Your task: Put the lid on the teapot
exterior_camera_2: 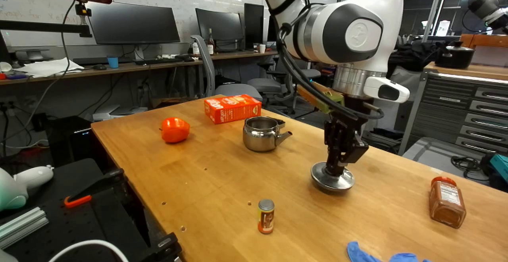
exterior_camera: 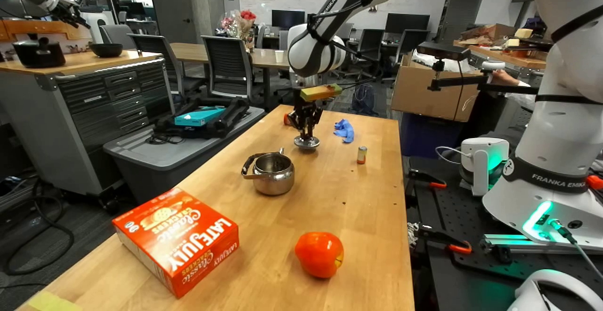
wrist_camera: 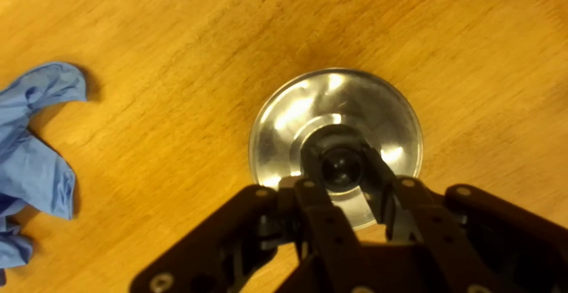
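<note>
The lid is a round shiny metal disc with a black knob; it shows in both exterior views [exterior_camera: 307, 145] [exterior_camera_2: 328, 182] and in the wrist view [wrist_camera: 337, 94]. My gripper [exterior_camera: 306, 135] points down over it in both exterior views [exterior_camera_2: 336, 169]. In the wrist view the gripper's fingers [wrist_camera: 341, 168] close in on both sides of the knob and appear to grip it. The lid looks at or just above the table. The teapot, squat shiny steel, stands upright and uncovered on the table in both exterior views [exterior_camera: 274, 180] [exterior_camera_2: 260, 138], apart from the gripper.
A red cracker box [exterior_camera: 179, 240] and a red tomato [exterior_camera: 319, 254] lie beyond the teapot from the lid. A small can [exterior_camera: 362, 155] stands near the table's robot-side edge. A blue glove [wrist_camera: 35, 151] and a spice jar [exterior_camera_2: 447, 202] lie near the lid.
</note>
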Controlling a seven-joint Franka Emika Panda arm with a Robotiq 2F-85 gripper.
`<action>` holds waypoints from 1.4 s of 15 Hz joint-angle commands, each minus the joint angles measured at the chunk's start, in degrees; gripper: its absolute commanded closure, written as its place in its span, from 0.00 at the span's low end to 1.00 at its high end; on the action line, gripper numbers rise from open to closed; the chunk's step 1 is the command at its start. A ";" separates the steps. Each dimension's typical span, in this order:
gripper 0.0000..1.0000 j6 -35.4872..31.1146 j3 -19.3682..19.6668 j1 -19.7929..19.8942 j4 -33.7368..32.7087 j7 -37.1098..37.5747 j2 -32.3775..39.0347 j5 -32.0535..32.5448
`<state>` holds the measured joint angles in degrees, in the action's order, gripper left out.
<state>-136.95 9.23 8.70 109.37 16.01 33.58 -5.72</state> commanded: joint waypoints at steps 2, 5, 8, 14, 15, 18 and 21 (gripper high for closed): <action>0.93 -2.26 -0.29 -0.84 6.38 -2.29 -7.04 -0.01; 0.93 -3.14 -0.55 -2.25 8.83 -2.47 -9.95 0.63; 0.93 -4.65 -0.81 -4.42 11.28 -1.81 -12.62 1.84; 0.93 -5.60 -1.80 -8.08 13.93 -0.68 -15.77 4.20; 0.93 -5.70 -1.99 -8.47 14.32 -0.61 -16.22 4.59; 0.93 -5.22 -2.84 -9.28 14.37 -0.82 -16.85 4.68; 0.93 -4.75 -3.62 -10.10 14.19 -0.62 -17.08 4.75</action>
<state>-141.28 6.40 -0.81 122.02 14.47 18.77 -2.28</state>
